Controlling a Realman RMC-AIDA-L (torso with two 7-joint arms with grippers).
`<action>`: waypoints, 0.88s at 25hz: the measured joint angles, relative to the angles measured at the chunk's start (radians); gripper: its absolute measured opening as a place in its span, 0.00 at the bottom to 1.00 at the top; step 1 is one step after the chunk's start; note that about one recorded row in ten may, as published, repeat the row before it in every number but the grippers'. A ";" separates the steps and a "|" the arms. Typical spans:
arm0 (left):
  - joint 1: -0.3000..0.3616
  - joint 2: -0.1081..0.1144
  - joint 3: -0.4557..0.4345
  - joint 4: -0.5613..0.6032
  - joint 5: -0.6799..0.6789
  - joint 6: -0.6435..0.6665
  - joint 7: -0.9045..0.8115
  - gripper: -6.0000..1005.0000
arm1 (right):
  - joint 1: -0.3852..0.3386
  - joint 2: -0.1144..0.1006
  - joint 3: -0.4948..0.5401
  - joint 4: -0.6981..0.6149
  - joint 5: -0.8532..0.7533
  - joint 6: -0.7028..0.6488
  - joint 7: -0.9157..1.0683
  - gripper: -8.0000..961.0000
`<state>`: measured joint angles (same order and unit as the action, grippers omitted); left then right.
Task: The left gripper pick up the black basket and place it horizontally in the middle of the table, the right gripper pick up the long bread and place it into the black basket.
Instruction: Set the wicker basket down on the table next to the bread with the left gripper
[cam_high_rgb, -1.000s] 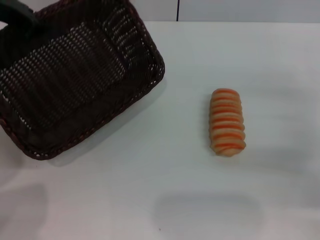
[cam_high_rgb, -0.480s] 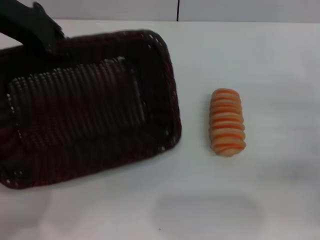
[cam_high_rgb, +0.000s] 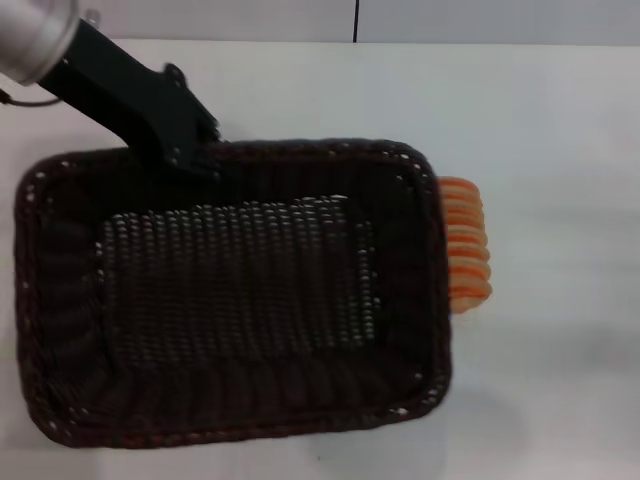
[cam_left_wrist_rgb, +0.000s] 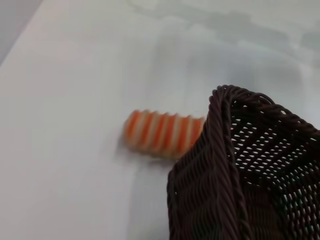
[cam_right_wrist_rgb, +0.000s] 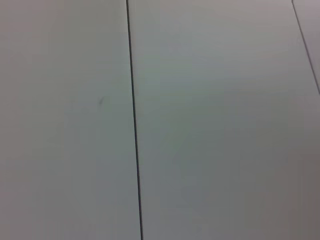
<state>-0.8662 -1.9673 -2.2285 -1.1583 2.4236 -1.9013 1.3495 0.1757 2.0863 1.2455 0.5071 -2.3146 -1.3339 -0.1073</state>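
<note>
The black basket (cam_high_rgb: 235, 295) fills the left and middle of the head view, held lengthwise above the white table (cam_high_rgb: 560, 130). My left gripper (cam_high_rgb: 195, 150) is shut on the basket's far rim and holds it. The long bread (cam_high_rgb: 466, 245) lies to the basket's right, its left part hidden behind the basket's right rim. In the left wrist view the basket's corner (cam_left_wrist_rgb: 240, 170) is close up and the long bread (cam_left_wrist_rgb: 162, 132) lies beyond it. My right gripper is out of view; the right wrist view shows only a grey surface with a dark seam (cam_right_wrist_rgb: 134, 125).
The table's far edge meets a grey wall (cam_high_rgb: 450, 20) with a dark vertical seam. Bare white tabletop lies to the right of the bread and along the far side.
The left gripper has swung the basket right and toward the camera, turning it from slanted to lengthwise. Its right rim now covers part of the bread. The bread has not moved.
</note>
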 joint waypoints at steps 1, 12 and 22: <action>-0.008 -0.013 0.002 0.015 0.000 -0.002 -0.004 0.20 | 0.004 0.000 0.000 -0.001 0.000 0.002 0.000 0.74; -0.031 -0.047 -0.005 0.128 -0.003 0.027 0.008 0.20 | 0.005 -0.001 -0.009 -0.004 -0.003 0.002 0.000 0.74; -0.001 -0.079 0.008 0.180 0.001 0.115 0.084 0.20 | -0.007 -0.003 -0.009 -0.001 -0.007 -0.003 0.000 0.74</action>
<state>-0.8668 -2.0465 -2.2205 -0.9781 2.4251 -1.7862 1.4335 0.1683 2.0831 1.2363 0.5059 -2.3220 -1.3372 -0.1074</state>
